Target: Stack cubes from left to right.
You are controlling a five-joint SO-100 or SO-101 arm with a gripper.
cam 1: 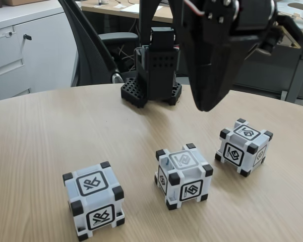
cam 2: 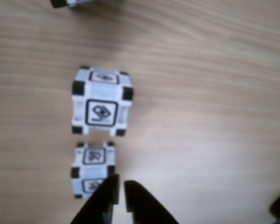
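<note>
Fixed view: three cubes unstacked on table [cam 1: 40, 126], left cube [cam 1: 94, 199] nearest, middle cube [cam 1: 183, 175], right cube [cam 1: 243, 146] farthest; gripper [cam 1: 207, 103] aloft, empty, nearly closed; likely light, rigid, slick plastic, best pinched across opposite flat faces.

Front table view; arm-mounted downward view

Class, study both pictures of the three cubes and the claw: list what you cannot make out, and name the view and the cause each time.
- Claw, fixed view: its tips merge into one dark shape, so any gap is unreadable.
- Top cube, other view: cut off by the upper edge.
- Near cube, other view: blurred, its lower corner covered by the claw.
- Middle cube, other view: glyph blurred.
</note>
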